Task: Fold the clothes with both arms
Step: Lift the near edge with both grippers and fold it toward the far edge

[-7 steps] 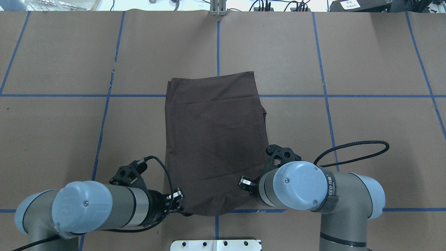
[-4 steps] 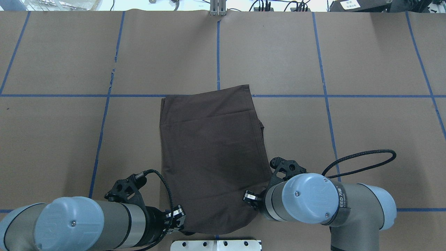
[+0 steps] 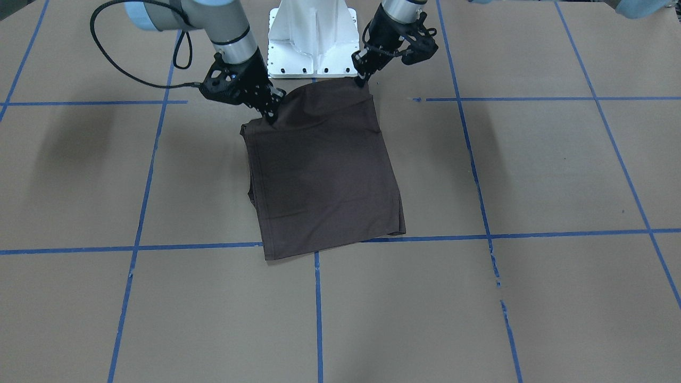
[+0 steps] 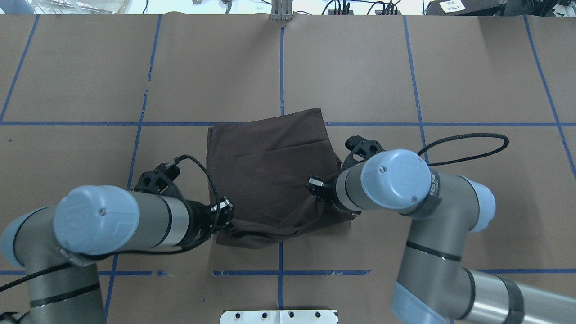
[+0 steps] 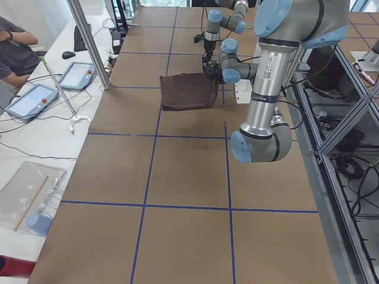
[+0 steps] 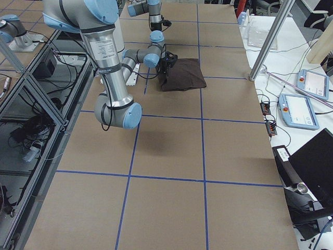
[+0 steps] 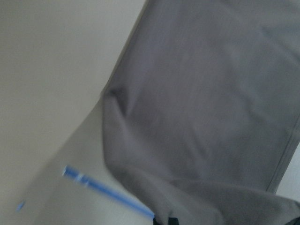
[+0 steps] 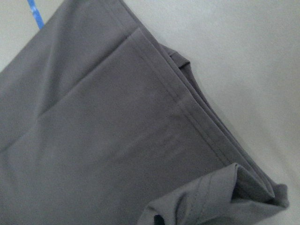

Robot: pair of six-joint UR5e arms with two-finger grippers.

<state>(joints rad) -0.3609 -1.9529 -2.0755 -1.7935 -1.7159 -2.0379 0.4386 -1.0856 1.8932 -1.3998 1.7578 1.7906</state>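
Note:
The clothes are one dark brown T-shirt (image 4: pixel 270 171), folded to a long rectangle on the brown paper table. Its far edge lies flat, while its near edge is lifted and sags between both arms. My left gripper (image 4: pixel 226 217) is shut on the near left corner. My right gripper (image 4: pixel 317 191) is shut on the near right corner, raised over the shirt. In the front-facing view the T-shirt (image 3: pixel 324 175) hangs from the left gripper (image 3: pixel 363 80) and the right gripper (image 3: pixel 270 113). Both wrist views show brown cloth (image 7: pixel 211 117) (image 8: pixel 117 140) close up.
The white pedestal base (image 4: pixel 279 316) stands at the near table edge. Blue tape lines (image 4: pixel 281 67) grid the table. The right arm's black cable (image 4: pixel 468 148) loops out to the right. A person (image 5: pixel 12 41) sits beside tablets (image 5: pixel 32 99) past the far edge.
Both arms first dragged the shirt toward the base. Since then they have lifted its near edge and carried it forward over the shirt, whose far edge has stayed put.

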